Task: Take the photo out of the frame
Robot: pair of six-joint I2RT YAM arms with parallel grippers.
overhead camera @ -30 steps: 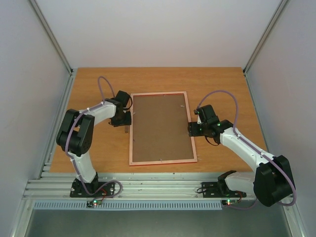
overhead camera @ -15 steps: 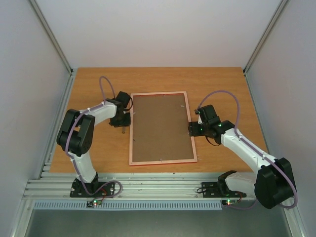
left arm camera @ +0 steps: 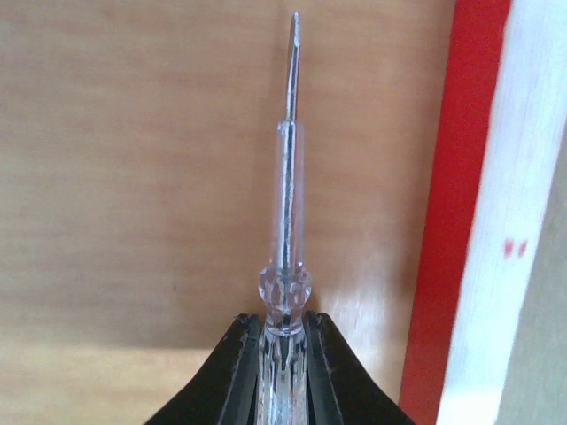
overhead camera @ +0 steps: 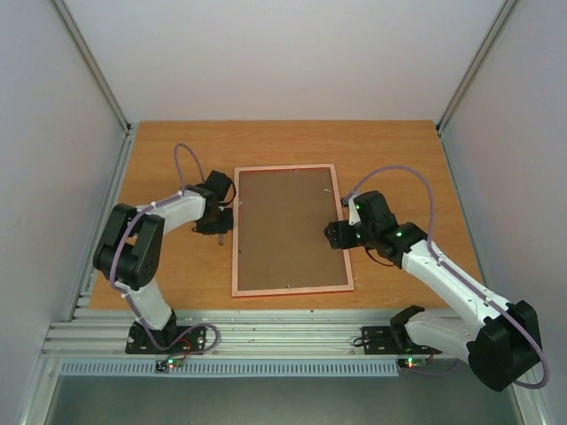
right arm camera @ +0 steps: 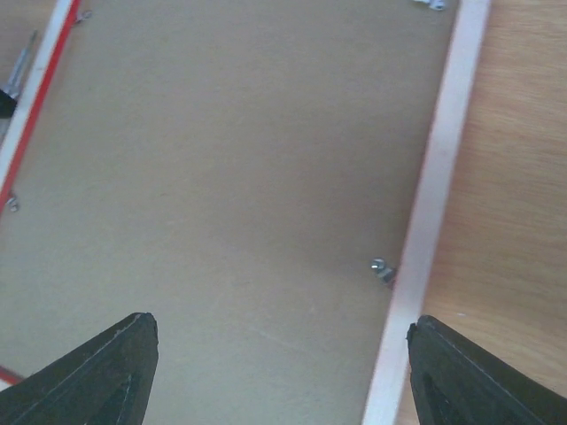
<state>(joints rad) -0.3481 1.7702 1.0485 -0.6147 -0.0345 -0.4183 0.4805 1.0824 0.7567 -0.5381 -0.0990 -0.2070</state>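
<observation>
The frame (overhead camera: 292, 289) lies face down on the table, with its thin red border around a brown backing board (overhead camera: 288, 226). The photo is hidden under the board. My left gripper (overhead camera: 218, 223) is just off the frame's left edge, shut on a clear-handled screwdriver (left arm camera: 289, 177) whose tip points along the red edge (left arm camera: 452, 221). My right gripper (overhead camera: 333, 234) is open and empty. It hovers over the board (right arm camera: 221, 177), just inside the frame's right rail (right arm camera: 434, 195), near a small metal clip (right arm camera: 383, 269).
More small metal clips sit along the board's edges, one at the top right (right arm camera: 430, 3) and one at the left (right arm camera: 11, 204). Bare wooden table (overhead camera: 399, 159) surrounds the frame. White walls close in the sides and back.
My right gripper has moved left, from beside the frame's right edge to over the backing board. My left gripper with the screwdriver has shifted slightly left and nearer.
</observation>
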